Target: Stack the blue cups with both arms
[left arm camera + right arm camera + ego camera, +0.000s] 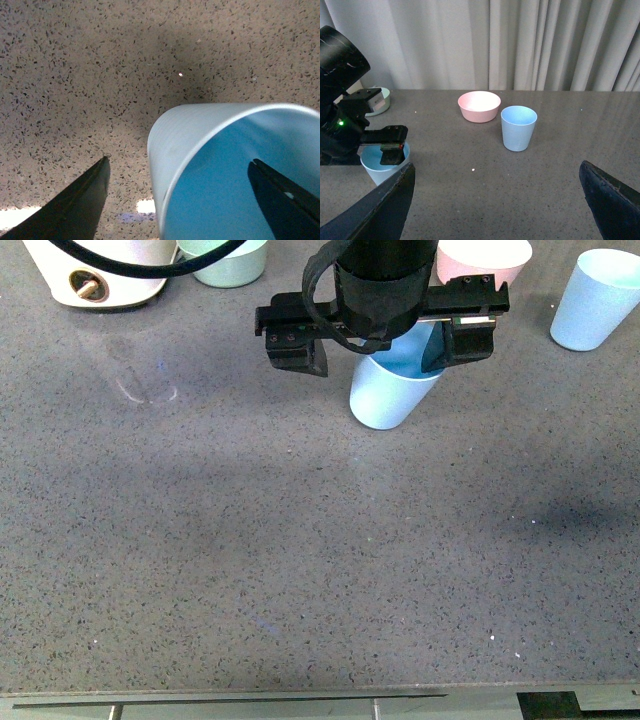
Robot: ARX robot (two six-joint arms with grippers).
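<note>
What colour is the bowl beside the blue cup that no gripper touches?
The bowl is pale pink, shown best in the right wrist view.

The grey speckled counter [300, 540] carries one blue cup [392, 395] upright near its far middle and a second blue cup [595, 300] well apart to the right. A pink bowl [490, 255] sits between them, further back. A mint-green bowl [235, 270] stands just beside a cream appliance [100, 275] at far left.

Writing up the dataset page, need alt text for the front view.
The left arm hangs over a blue cup on a grey counter, open jaws straddling its rim, one inside. A second blue cup stands at far right; a pink bowl and green bowl sit behind.
</note>
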